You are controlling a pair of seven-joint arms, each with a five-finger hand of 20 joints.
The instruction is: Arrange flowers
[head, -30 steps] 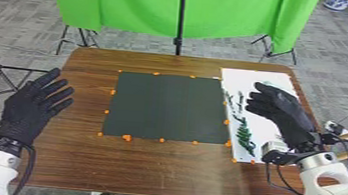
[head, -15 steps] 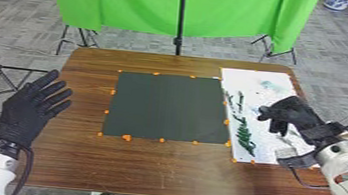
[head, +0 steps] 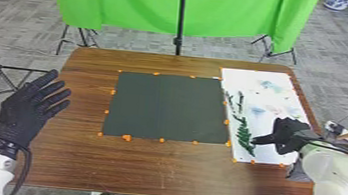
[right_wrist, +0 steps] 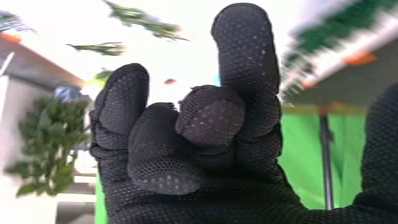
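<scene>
Over the left edge of the wooden table (head: 147, 171), the left hand (head: 19, 116) is held with straight, slightly spread fingers. Right of it lies a dark grey oblong mat (head: 165, 107), orange markers (head: 127, 138) at its border. Next comes a white sheet (head: 277, 156) bearing slender green sprigs (head: 240, 103), a fuller green frond (head: 245, 136) and, farther right, pale bluish tufts (head: 258, 111), too blurred to name. Rightmost, the right hand (head: 287, 134) is low over the sheet, just beside the frond: one finger straight, others curled towards the palm, thumb apart.
</scene>
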